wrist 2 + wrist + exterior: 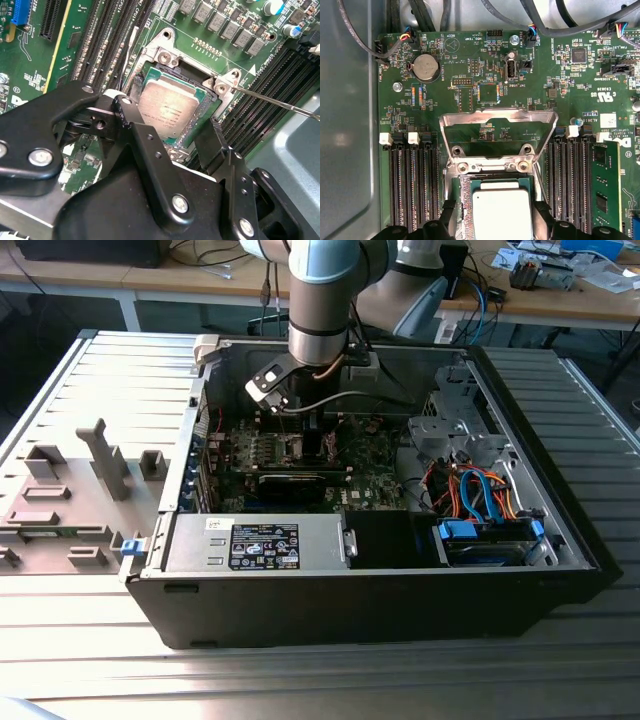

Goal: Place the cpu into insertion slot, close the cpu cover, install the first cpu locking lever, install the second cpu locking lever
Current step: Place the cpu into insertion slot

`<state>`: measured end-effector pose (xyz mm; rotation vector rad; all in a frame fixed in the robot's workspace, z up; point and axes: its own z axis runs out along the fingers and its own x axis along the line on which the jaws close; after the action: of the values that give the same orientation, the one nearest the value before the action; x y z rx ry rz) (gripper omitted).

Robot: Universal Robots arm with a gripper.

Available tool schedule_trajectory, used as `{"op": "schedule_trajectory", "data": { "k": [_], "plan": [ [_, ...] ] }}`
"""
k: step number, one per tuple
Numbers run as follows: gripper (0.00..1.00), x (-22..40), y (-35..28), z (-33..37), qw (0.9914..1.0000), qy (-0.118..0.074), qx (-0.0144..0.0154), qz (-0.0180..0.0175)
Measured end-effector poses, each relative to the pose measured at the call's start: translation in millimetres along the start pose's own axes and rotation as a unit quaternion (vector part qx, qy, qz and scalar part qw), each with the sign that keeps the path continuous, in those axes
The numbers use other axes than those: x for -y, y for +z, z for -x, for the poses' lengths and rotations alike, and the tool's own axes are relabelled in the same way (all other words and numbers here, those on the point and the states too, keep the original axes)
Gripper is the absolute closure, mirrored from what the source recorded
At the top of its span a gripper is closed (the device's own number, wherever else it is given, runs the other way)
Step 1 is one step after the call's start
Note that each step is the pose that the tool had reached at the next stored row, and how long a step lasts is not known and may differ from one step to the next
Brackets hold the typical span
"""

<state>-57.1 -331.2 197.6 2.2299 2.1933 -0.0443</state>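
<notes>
In both wrist views the claw (167, 120) straddles the cpu (501, 214), which lies flat in the insertion slot (177, 70) on the green board (470, 60). The claw does not clamp the chip but stands clear. The cpu cover (470, 119) stands raised, hinged open beside the slot.

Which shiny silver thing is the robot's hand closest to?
The small flat square silver-grey chip: the hand straddles it. The open silvery frame plate and the round silver battery sit farther off.

Lab, cluttered workbenches (575, 302), slatted metal table (300, 680)
</notes>
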Motion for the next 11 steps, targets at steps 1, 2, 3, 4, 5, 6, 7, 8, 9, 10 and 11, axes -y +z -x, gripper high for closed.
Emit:
{"op": "schedule_trajectory", "data": {
  "k": [1,2,3,4,5,6,7,8,9,10,11],
  "plan": [
    [0.31,0.0,0.0,0.0,1.00000,0.000,0.0000,0.0000],
    [0.31,0.0,0.0,0.0,1.00000,0.000,0.0000,0.0000],
    [0.31,0.0,-0.3,-0.1,1.00000,0.000,-0.0001,0.0001],
    [0.31,0.0,-2.8,0.1,1.00000,0.000,0.0000,0.0001],
    [0.31,0.0,-4.0,0.1,1.00000,0.000,0.0000,0.0000],
    [0.31,0.0,-5.4,0.1,1.00000,0.000,0.0000,0.0000],
    [0.31,0.1,-6.5,0.2,1.00000,0.000,0.0000,0.0000],
    [0.31,0.1,-7.6,0.2,1.00000,0.000,-0.0001,0.0000],
    [0.31,0.1,-7.6,0.2,1.00000,0.000,0.0000,0.0000],
    [0.31,0.1,-7.7,0.2,1.00000,0.000,-0.0001,0.0000],
    [0.31,0.1,-7.8,0.2,1.00000,0.000,0.0000,0.0000]
  ]
}}
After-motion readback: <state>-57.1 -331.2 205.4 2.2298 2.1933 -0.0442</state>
